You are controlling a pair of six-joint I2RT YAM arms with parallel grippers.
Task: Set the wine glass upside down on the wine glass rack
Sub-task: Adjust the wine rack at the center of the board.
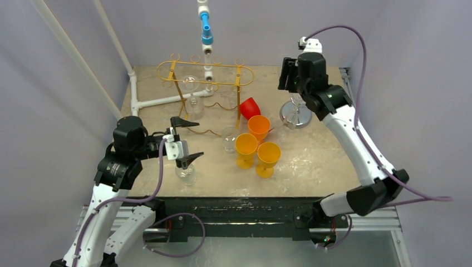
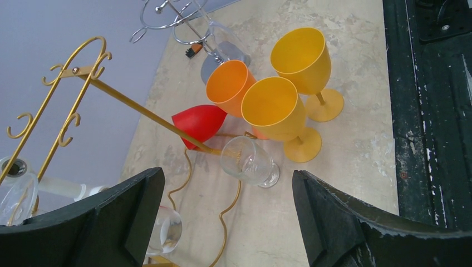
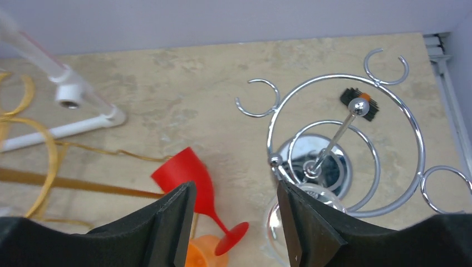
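While hovering with left pincer (image 1: 189, 141) and right pincer (image 3: 234, 192) both released and empty, lower the left one around the stem of the clear glass (image 1: 186, 173) resting just beside it on the bench (image 1: 311, 167), clench gently, then invert toward the gold rack (image 1: 206, 72).

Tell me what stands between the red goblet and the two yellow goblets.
An orange goblet, clearest in the top view, with the red goblet behind it and the yellow goblets in front.

Red goblet (image 1: 250, 107), orange goblet (image 1: 259, 127)
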